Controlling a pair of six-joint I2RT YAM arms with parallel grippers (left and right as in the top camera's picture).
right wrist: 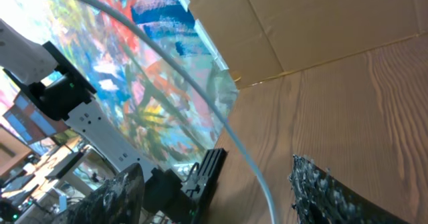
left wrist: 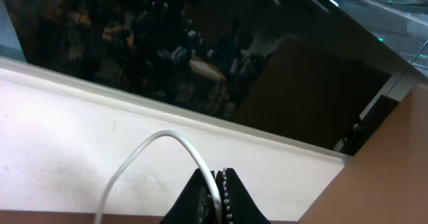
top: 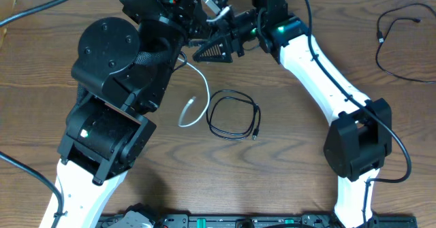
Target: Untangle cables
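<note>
Three cords in view: white cord (top: 206, 92) and two black cords (top: 231, 92). One black cord lies in a loose coil on the table (top: 286, 153) near centre, just beside the white cord's lower bend; whether the two touch cannot be told from overhead. White cord has one plug end lying by the coil, and from there it arcs up toward the two grippers near the table's far edge. Left gripper (left wrist: 217, 187): jaws closed tight with the white cord pinched between the tips; the cord arches up out of them and drops away to the left in the wrist view. Right gripper (right wrist: 214, 184): jaws well apart, nothing held; the white cord runs through the gap between its fingers (right wrist: 321, 190), apparently touching neither. Both grippers sit well apart from the coiled black cord
</note>
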